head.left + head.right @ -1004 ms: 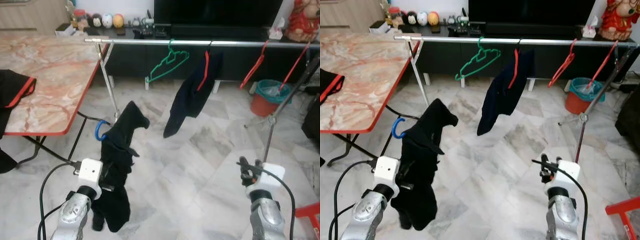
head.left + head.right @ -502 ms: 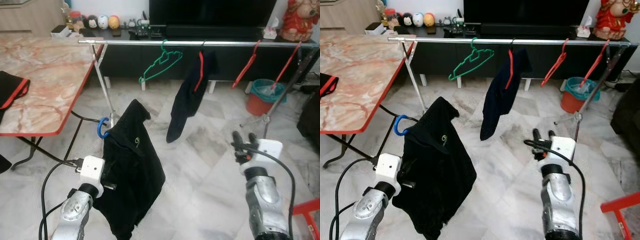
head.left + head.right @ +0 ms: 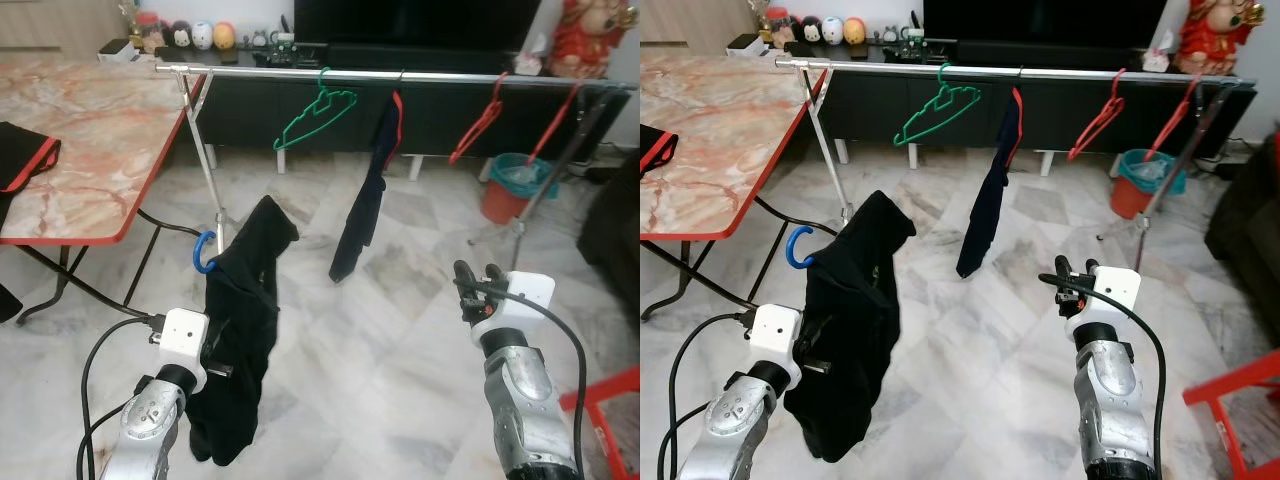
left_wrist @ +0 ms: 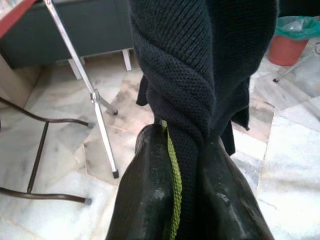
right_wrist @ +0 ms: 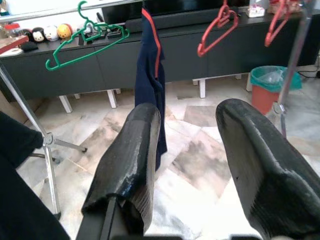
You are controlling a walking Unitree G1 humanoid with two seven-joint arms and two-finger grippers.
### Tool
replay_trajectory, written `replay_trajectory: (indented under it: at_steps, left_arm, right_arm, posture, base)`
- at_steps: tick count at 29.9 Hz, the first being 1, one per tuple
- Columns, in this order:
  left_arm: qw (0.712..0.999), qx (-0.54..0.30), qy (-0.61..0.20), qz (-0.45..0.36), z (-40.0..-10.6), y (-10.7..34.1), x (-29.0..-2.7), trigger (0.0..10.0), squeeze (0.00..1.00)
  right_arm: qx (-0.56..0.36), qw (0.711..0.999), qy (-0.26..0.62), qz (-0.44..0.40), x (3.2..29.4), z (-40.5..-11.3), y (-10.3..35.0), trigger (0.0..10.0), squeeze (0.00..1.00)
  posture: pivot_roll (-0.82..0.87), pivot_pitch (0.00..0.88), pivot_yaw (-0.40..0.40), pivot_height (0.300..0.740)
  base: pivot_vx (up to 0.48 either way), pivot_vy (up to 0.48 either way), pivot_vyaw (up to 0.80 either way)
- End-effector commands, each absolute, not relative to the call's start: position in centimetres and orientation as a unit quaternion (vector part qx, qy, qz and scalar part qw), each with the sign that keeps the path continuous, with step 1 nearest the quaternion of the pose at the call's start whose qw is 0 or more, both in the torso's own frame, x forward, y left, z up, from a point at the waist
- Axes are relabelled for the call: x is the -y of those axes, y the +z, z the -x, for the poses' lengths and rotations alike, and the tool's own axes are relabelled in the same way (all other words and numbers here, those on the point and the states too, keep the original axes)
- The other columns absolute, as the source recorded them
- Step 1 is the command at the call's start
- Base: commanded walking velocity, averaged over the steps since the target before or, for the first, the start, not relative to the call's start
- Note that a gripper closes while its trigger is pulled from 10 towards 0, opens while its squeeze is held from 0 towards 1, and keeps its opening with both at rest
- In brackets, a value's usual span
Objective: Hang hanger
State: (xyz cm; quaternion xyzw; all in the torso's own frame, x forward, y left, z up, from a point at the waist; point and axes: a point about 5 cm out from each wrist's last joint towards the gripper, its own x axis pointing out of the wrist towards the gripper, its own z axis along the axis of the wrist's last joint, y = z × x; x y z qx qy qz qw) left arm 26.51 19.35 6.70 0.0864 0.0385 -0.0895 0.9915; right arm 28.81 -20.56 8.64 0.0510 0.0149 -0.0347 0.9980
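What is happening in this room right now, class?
The robot stands before a clothes rail with laundry to hang. Its left hand is shut on a black garment draped over a blue hanger, held low and well short of the rail. The right hand is open and holds nothing. On the rail hang a green hanger, a dark garment on a dark hanger and two bare red hangers.

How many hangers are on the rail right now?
4: a green hanger bare, a dark one carrying a dark garment, then two bare red hangers toward the right end.
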Motion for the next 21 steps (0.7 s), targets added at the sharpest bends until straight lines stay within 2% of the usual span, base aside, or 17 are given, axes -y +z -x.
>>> replay_trajectory:
  at_steps: [1,21]
  left_arm:
    - [0.993,-0.016,-0.087,-0.082,-26.6,7.7,-19.3,10.0,0.00]
    - [0.989,-0.024,-0.122,-0.080,-26.5,8.1,-18.7,10.0,0.00]
  right_arm:
    - [-0.004,0.998,-0.028,-0.050,20.2,-29.3,9.5,10.0,0.00]
    - [-0.014,0.999,0.014,-0.028,18.9,-29.6,10.3,10.0,0.00]
  posture:
    - [0.04,0.000,-0.022,0.740]
    - [0.04,0.000,-0.023,0.740]
  base:
    - [-0.259,0.000,0.00]
    - [-0.262,0.000,0.00]
